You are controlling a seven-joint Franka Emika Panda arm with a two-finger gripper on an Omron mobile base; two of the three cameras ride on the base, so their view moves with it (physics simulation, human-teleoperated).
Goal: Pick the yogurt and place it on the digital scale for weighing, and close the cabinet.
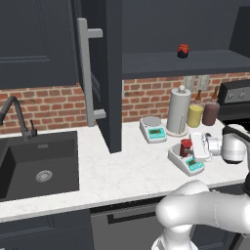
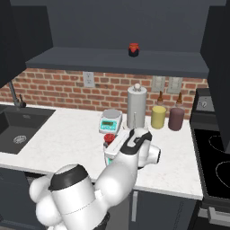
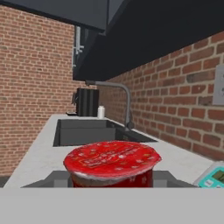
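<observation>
The yogurt [image 1: 185,146] is a small red cup standing upright over the round pan of the digital scale [image 1: 187,163], which sits diagonally near the counter's front right. My gripper [image 1: 190,148] reaches in from the right and is shut on the yogurt. Close up, the yogurt's red lid [image 3: 111,158] lies between the fingers, with the scale's teal display [image 3: 214,177] at the right. Whether the cup rests on the pan or hangs just above it I cannot tell. The cabinet [image 1: 110,73] stands open, its left door edge-on with a long grey handle [image 1: 87,73].
A second scale [image 1: 153,129] sits square by the paper towel roll [image 1: 178,111]. Yellow and maroon jars [image 1: 195,115] stand at the brick wall. A squat red-and-black item [image 1: 183,51] rests on the cabinet shelf. Sink [image 1: 39,166] at left, stove [image 2: 215,152] at right.
</observation>
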